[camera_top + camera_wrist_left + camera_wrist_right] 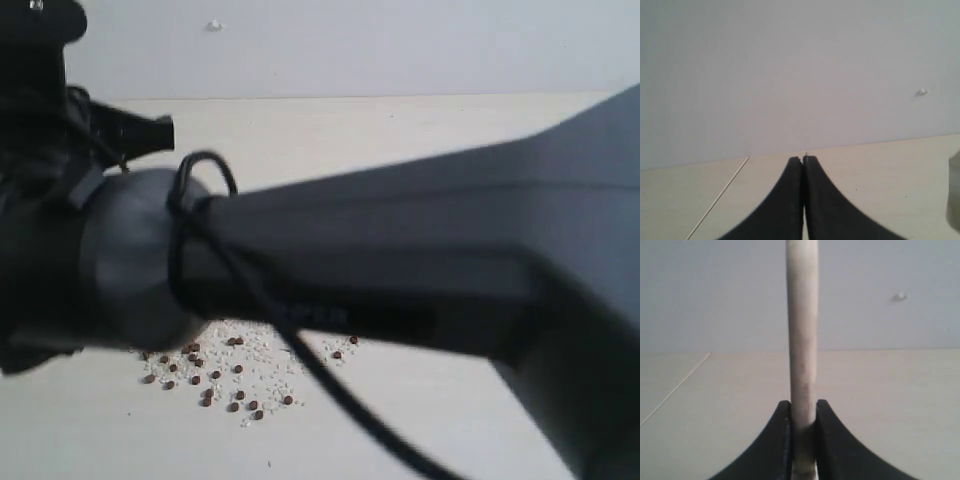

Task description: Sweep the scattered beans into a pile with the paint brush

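Observation:
Reddish-brown beans (215, 378) lie loosely scattered among white grains on the pale table, just below a large black arm (400, 270) that fills most of the exterior view. My right gripper (803, 407) is shut on the cream wooden handle of the paint brush (802, 330), seen edge-on and rising straight out of the jaws. The ferrule and bristles are out of view. My left gripper (803, 161) is shut with nothing between its fingers, above bare table near the wall. No compact pile shows. Both grippers show, partly hidden, at the left edge of the exterior view.
A grey wall (400, 45) runs along the table's far edge, with a small white mark (214, 25) on it. A seam line (720, 197) crosses the tabletop. The black arm hides the middle of the table in the exterior view.

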Action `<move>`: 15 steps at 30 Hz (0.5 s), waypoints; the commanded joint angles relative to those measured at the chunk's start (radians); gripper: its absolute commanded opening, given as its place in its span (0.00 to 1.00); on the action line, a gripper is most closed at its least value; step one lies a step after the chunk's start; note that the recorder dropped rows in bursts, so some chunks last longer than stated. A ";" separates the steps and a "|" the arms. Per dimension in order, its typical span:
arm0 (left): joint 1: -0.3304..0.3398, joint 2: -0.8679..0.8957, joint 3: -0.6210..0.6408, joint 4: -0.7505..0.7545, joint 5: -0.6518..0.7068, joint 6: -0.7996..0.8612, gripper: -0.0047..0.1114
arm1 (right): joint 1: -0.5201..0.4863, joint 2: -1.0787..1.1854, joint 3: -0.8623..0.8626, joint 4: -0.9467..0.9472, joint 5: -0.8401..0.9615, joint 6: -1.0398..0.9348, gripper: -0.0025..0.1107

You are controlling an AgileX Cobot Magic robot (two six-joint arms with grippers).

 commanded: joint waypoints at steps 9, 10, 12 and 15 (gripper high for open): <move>0.001 -0.006 0.004 -0.002 -0.001 -0.002 0.04 | 0.150 0.067 0.111 -0.073 0.141 0.035 0.02; 0.001 -0.006 0.004 -0.002 -0.001 -0.002 0.04 | 0.150 0.089 0.099 -0.090 0.141 0.035 0.02; 0.001 -0.006 0.004 -0.002 -0.001 -0.002 0.04 | 0.148 0.126 0.063 -0.096 0.141 0.035 0.02; 0.001 -0.006 0.004 -0.002 -0.001 -0.002 0.04 | 0.148 0.188 -0.024 -0.082 0.149 0.035 0.02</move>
